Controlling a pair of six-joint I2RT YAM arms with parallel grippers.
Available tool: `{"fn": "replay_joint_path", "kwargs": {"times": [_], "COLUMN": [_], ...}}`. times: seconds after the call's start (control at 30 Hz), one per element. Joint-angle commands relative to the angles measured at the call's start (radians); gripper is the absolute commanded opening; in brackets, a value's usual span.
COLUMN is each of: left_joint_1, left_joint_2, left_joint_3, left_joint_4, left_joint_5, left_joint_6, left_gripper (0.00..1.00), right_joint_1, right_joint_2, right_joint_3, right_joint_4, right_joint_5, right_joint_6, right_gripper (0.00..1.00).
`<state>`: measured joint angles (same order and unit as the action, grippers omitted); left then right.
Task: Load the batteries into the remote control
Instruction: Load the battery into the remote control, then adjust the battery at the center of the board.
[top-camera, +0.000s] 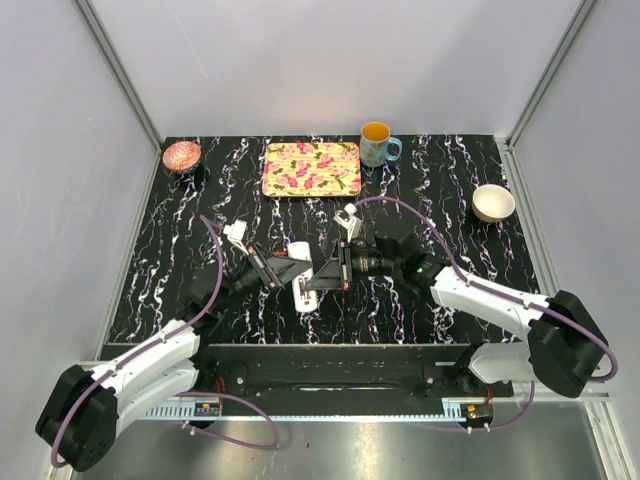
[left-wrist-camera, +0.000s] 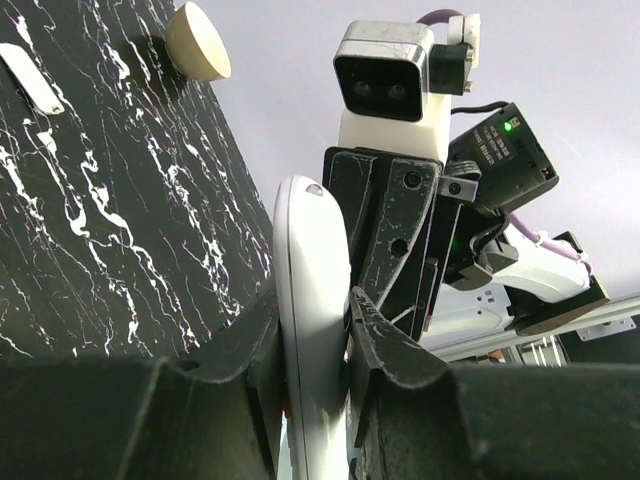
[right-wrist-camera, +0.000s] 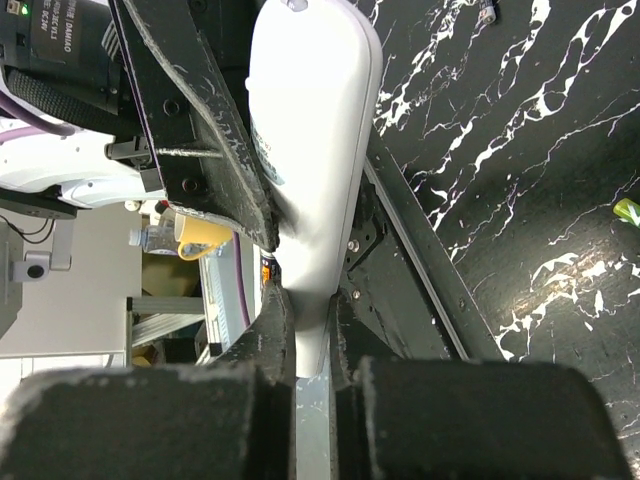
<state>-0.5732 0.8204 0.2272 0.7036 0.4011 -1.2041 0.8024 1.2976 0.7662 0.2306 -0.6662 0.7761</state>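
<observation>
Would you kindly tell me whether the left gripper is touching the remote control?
Touching. In the left wrist view the left gripper clamps the remote control from both sides, no gap visible.

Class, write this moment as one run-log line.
left gripper: shut on remote | right gripper: shut on remote | remote: held by both

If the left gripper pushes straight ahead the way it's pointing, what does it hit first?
The right gripper. It and the left gripper clamp the remote control from opposite sides, facing each other; the left wrist view shows the right fingers just ahead. Gap unclear, probably almost none.
</observation>
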Motion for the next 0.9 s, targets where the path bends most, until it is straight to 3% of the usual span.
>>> {"fn": "replay_joint_path", "kwargs": {"times": [0.0, 0.07, 0.2, 0.3, 0.4, 0.47, 0.5, 0.7, 0.87], "left_joint_1": [0.019, 0.026, 0.029, 0.029, 0.032, 0.038, 0.038, 0.07, 0.125], "left_joint_2": [0.003, 0.0, -0.003, -0.004, -0.027, -0.062, -0.076, -0.184, -0.3], "left_joint_3": [0.017, 0.015, 0.014, 0.009, 0.017, 0.029, 0.029, 0.04, 0.067], "left_joint_4": [0.048, 0.042, 0.036, 0.046, -0.019, -0.114, -0.142, -0.314, -0.486], "left_joint_5": [0.099, 0.105, 0.113, 0.113, 0.075, 0.02, -0.004, -0.154, -0.234], "left_joint_6": [0.018, 0.02, 0.026, 0.026, 0.047, 0.066, 0.08, 0.11, 0.146], "left_gripper": [0.26, 0.26, 0.0, 0.0, 0.0, 0.0, 0.0, 0.0, 0.0], "right_joint_1": [-0.008, -0.011, -0.011, -0.009, -0.015, -0.02, -0.023, -0.057, -0.06], "right_joint_2": [-0.027, -0.03, -0.027, -0.032, -0.044, -0.064, -0.072, -0.129, -0.089], "right_joint_3": [0.067, 0.073, 0.085, 0.091, 0.102, 0.11, 0.12, 0.145, 0.099], "right_joint_4": [-0.036, -0.054, -0.082, -0.103, -0.126, -0.155, -0.169, -0.283, -0.366], "right_joint_5": [-0.092, -0.096, -0.098, -0.095, -0.073, -0.038, -0.026, 0.063, 0.417], "right_joint_6": [-0.047, -0.058, -0.07, -0.083, -0.089, -0.095, -0.101, -0.164, -0.227], "right_gripper": [0.0, 0.0, 0.0, 0.0, 0.41, 0.59, 0.62, 0.69, 0.67]}}
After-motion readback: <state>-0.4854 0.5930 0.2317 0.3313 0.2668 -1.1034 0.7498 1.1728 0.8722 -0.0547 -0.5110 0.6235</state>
